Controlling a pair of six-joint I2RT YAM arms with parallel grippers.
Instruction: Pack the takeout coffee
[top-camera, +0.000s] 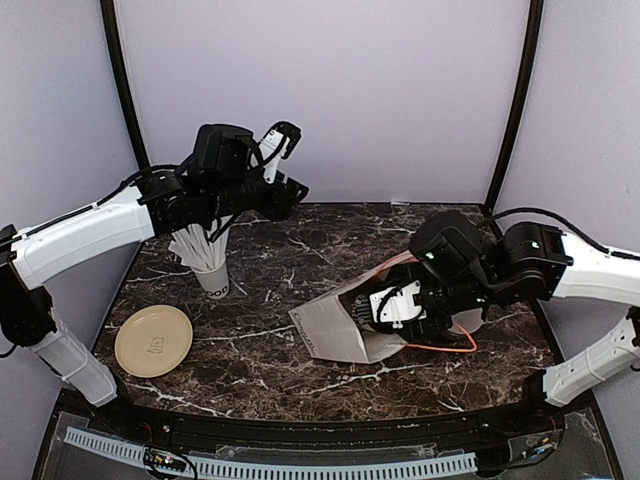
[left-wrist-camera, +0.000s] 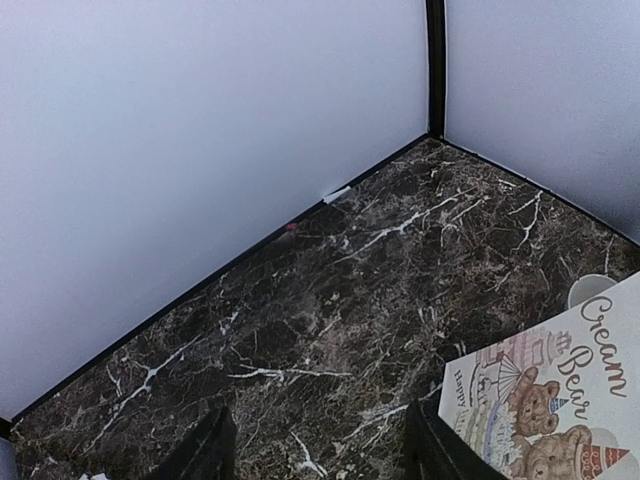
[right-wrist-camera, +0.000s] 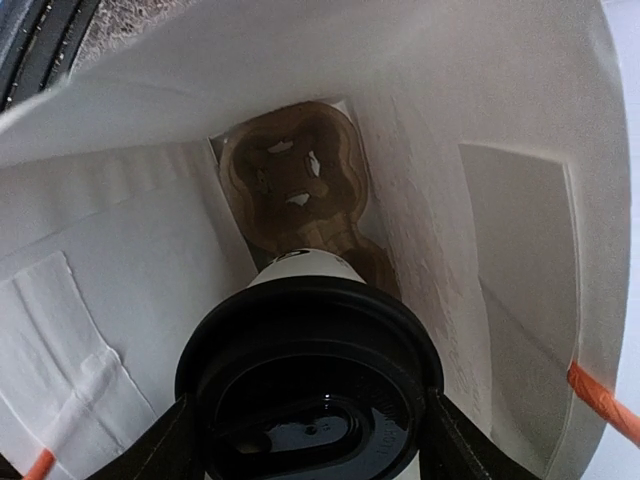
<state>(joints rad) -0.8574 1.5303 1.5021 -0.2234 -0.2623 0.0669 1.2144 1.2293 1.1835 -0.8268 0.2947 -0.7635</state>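
The right hand (right-wrist-camera: 310, 445) is inside a white bag (top-camera: 330, 330) standing on the table (top-camera: 280, 270), fingers clamped on the lidded coffee (right-wrist-camera: 305, 330). The left hand (left-wrist-camera: 318, 455) hovers above the table, fingers spread, holding nothing.

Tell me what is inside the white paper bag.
The coffee cup with its black lid, in the right gripper, and a brown cardboard carrier deeper in the bag. The lid hides most of the cup.
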